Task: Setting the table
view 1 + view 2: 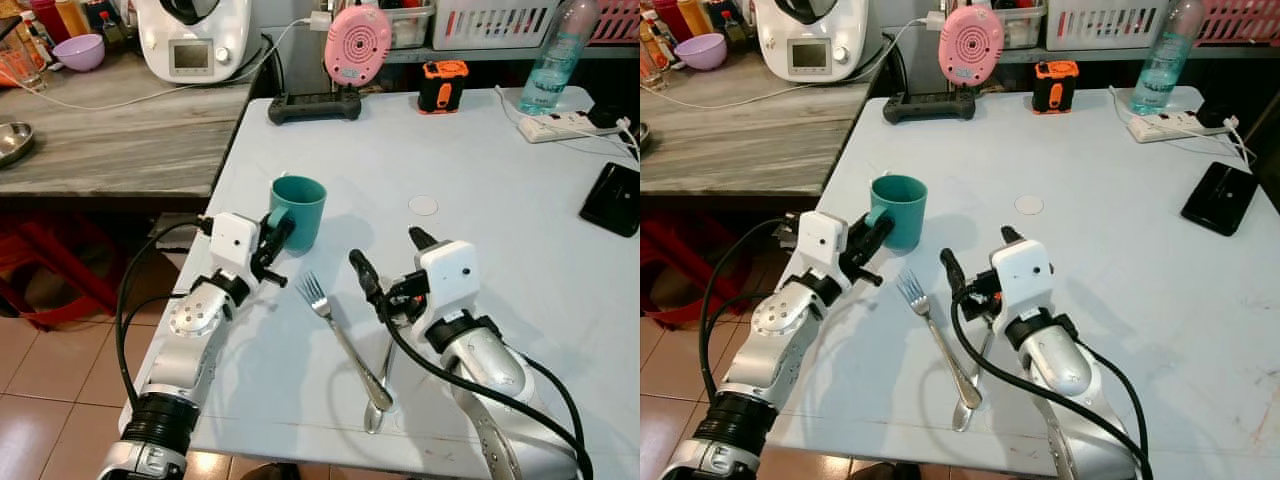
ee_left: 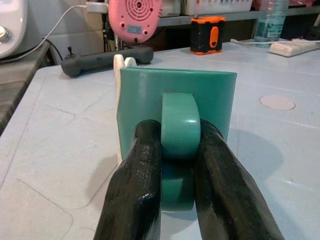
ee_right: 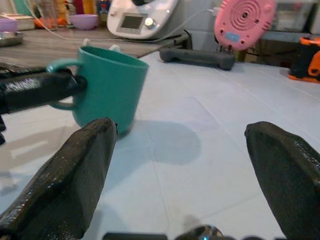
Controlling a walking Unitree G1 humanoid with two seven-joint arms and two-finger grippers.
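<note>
Mug: your teal mug [image 1: 300, 210] stands upright on the pale blue table [image 1: 500, 250], near the table edge that meets the wooden counter [image 1: 120, 140].
Left gripper: your left gripper [image 1: 274, 240] has both fingers [image 2: 135, 190] clamped on the mug's handle [image 2: 180, 125], one finger on each side, touching it.
Right gripper: your right gripper [image 1: 388, 255] sits beside the mug on the side away from the counter, apart from it; fingers [image 3: 65, 185] spread wide, nothing between them.
Fork: fork [image 1: 345, 340] lies flat on the table, nearer the robot than the mug, tines pointing toward the mug.
Second utensil: a spoon-like piece [image 1: 380, 395] lies crossing the fork's handle end, just below your right gripper; you can't make out its type for sure.
Far side of the mug: pink round device [image 1: 357, 43] and orange-black box [image 1: 442, 85], well apart from it.
</note>
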